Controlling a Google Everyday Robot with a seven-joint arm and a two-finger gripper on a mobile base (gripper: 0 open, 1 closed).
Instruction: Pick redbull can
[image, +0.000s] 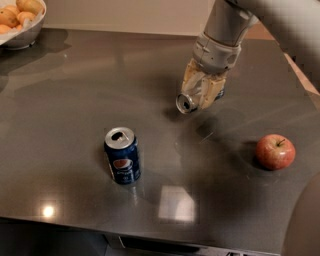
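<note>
The redbull can (188, 102) is a slim silver can with a bit of blue showing, held on its side with its open top facing front left. My gripper (202, 90) is shut on it, the tan fingers (212, 92) wrapped around its body, and holds it a little above the dark table (75, 110); its shadow lies below to the right. The arm comes down from the top right.
A wider dark blue Pepsi can (122, 156) stands upright in the front middle. A red apple (275, 151) lies at the right. A white bowl of oranges (21, 20) sits at the back left corner. The table's front edge runs along the bottom.
</note>
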